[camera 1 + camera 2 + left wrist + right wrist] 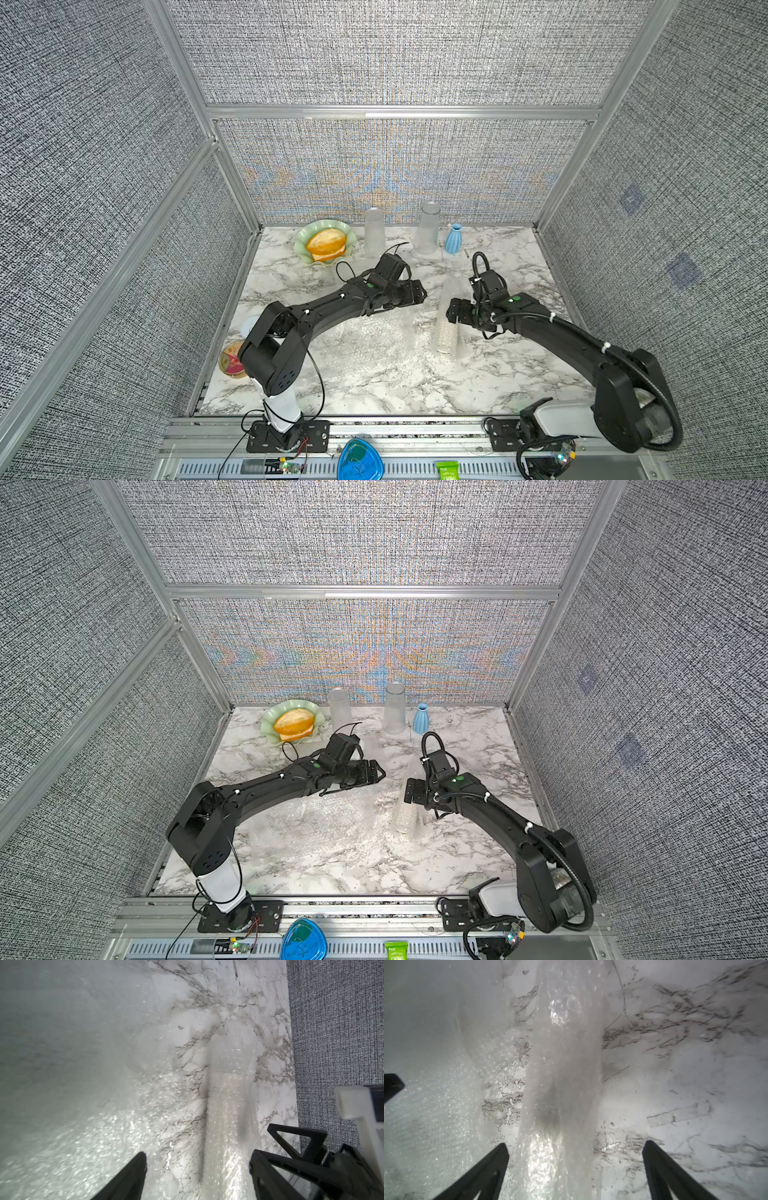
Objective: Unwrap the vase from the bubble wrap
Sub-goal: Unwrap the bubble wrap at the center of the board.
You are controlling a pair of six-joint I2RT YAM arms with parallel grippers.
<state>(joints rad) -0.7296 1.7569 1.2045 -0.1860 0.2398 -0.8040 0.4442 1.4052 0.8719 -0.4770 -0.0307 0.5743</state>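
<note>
Part of the bubble wrap (374, 345) lies unrolled flat on the tabletop (374, 395); the rest remains a roll (446, 328) (vase indiscernible inside). Flanking that roll, left gripper (197, 1174) and right gripper (575, 1163) gape, empty.

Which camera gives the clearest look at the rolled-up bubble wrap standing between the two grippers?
The right wrist view: the bubble wrap roll fills the middle, close up, between open fingers. The left wrist view shows it nearer an edge; both top views show it small and faint.
</note>
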